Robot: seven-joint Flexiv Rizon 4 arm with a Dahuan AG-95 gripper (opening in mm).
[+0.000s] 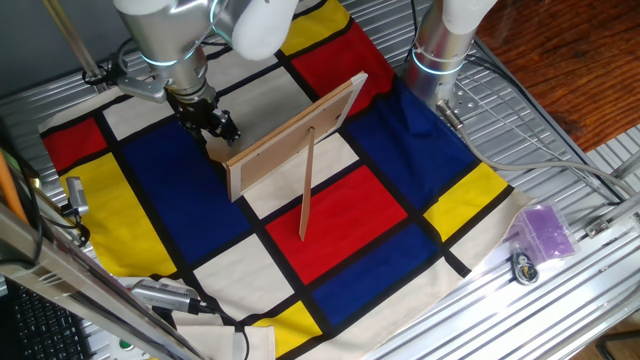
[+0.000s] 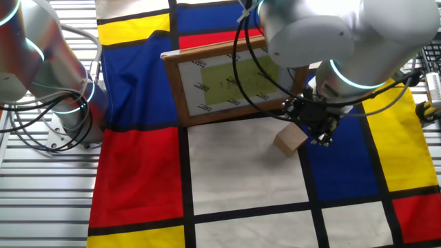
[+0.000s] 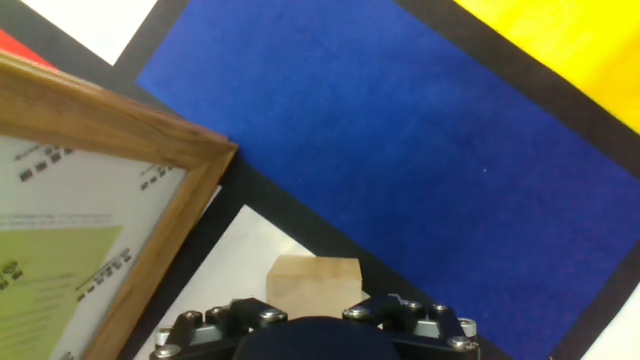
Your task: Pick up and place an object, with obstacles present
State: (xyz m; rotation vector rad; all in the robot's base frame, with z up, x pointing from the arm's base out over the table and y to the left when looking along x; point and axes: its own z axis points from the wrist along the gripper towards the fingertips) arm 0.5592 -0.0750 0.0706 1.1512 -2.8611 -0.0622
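Observation:
The small tan wooden block (image 2: pixel 290 142) is over the white square, just in front of the panel's right corner. It also shows in one fixed view (image 1: pixel 216 151) and at the bottom of the hand view (image 3: pixel 313 280). My gripper (image 2: pixel 318 131) is above the block, with the block centred between the jaw mounts in the hand view. The fingertips are hidden there, so I cannot tell whether they press on the block. The long framed wood panel (image 1: pixel 296 137) (image 2: pixel 227 81) (image 3: pixel 120 150) stands tilted, leaning on its thin prop stick (image 1: pixel 306 190).
A checked cloth of red, blue, yellow and white squares (image 1: pixel 340 215) covers the table. A second arm's base (image 1: pixel 440 45) stands at the back. A purple bag (image 1: pixel 545 232) lies off the cloth at the right. A tool (image 1: pixel 165 295) lies at the front edge.

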